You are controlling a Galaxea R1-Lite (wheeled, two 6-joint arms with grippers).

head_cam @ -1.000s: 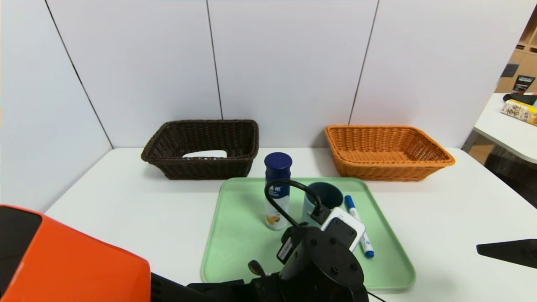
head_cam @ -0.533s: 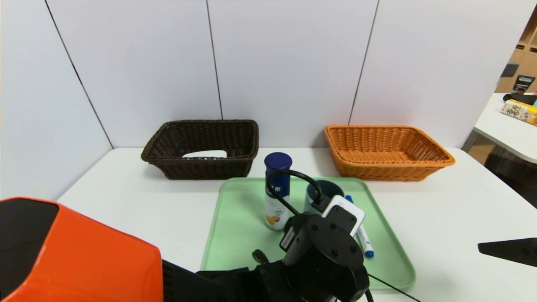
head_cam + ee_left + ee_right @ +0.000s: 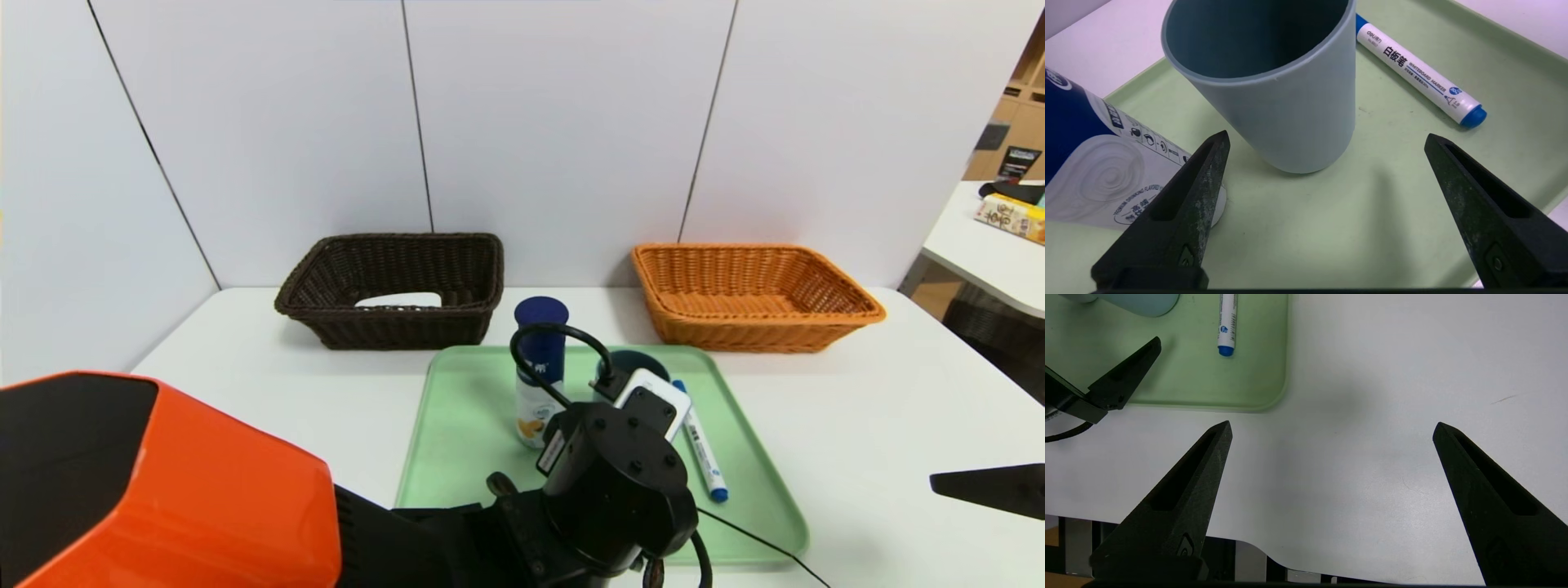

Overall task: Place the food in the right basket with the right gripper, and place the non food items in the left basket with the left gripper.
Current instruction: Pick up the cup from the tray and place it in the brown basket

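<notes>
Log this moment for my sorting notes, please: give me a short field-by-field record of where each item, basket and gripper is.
left gripper: open, over the green tray, fingertips just short of the cup, not touching it
right gripper: open, parked over bare table right of the tray
cup: grey-blue, upright on tray
drink bottle: upright on tray, left of cup
marker pen: lying on tray, right of cup
dark brown basket: back left, holds a white case
orange basket: back right, nothing visible inside
</notes>
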